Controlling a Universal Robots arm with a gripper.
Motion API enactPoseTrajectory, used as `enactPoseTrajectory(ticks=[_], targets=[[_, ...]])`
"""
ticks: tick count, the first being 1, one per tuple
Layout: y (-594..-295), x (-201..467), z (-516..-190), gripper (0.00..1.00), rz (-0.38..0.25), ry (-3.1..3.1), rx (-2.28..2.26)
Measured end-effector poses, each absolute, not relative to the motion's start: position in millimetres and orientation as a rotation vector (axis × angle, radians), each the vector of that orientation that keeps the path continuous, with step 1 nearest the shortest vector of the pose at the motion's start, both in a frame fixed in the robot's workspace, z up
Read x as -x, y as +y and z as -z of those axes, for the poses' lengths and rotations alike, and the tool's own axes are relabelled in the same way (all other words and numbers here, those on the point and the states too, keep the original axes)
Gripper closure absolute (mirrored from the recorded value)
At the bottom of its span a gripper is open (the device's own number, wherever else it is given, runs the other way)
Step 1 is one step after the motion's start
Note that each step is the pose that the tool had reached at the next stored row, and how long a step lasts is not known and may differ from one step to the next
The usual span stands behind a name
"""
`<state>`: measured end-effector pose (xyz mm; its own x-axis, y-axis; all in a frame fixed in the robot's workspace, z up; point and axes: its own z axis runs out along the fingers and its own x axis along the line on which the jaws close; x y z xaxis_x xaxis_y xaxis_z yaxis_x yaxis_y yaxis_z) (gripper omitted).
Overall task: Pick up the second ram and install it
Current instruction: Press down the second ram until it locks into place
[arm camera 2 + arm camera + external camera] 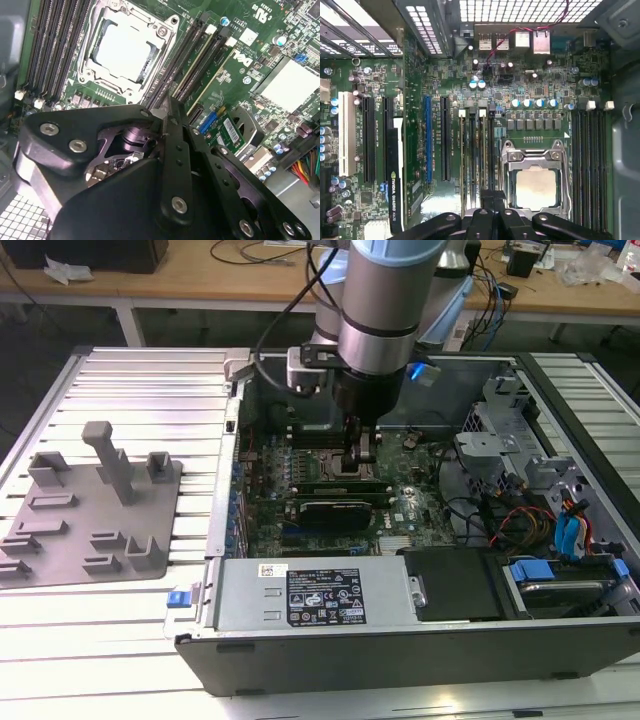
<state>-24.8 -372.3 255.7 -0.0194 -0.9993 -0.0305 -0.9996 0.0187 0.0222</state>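
My pincer [358, 462] sits at centre frame of the exterior view, low over the motherboard's memory slots [476, 155], its fingers [492, 210] closed together. The second ram [340, 480] lies in its slot just below them, seemingly seated; the grey holder tray [90, 515] at left stands empty.

Green motherboard [530, 95], black gripper [167, 107], grey holder tray [90, 515], silver ribbed table [150, 380]
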Motion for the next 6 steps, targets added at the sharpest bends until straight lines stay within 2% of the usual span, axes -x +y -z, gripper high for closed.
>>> enactPoseTrajectory(ticks=[6], targets=[[-372.3, 22.5, -255.7, 0.92, -0.059, 2.238, 2.195]])
